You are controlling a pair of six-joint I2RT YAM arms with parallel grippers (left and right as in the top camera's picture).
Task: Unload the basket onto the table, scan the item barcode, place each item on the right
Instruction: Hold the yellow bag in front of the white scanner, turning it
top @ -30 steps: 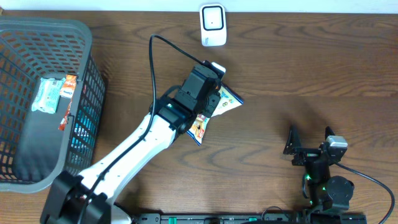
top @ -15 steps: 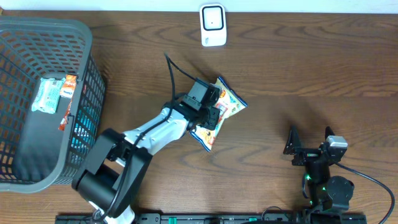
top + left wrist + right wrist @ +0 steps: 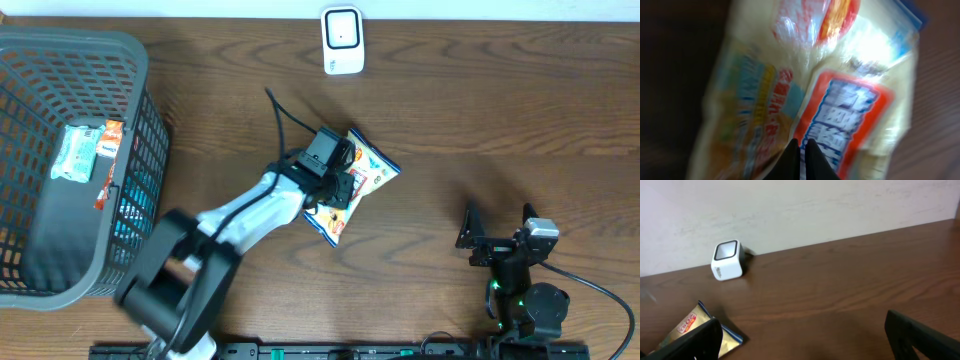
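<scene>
Biggest risk imo: the left gripper point(image 3: 801, 151) is pinched shut on just a thin bit of the snack bag point(image 3: 368, 175), so the crinkly film could slip out or flop and hide the barcode from the scanner point(image 3: 341, 40). Bag's mid-table right at those fingertips, scanner well apart; right gripper point(image 3: 497, 238) sits wide open, holding nothing

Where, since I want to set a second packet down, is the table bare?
Bare wood runs along the far edge right of the scanner, and across the right half between the snack packet and the right gripper. Crowded: the middle, where the left gripper is over the packet, and the left, filled by the basket.
</scene>
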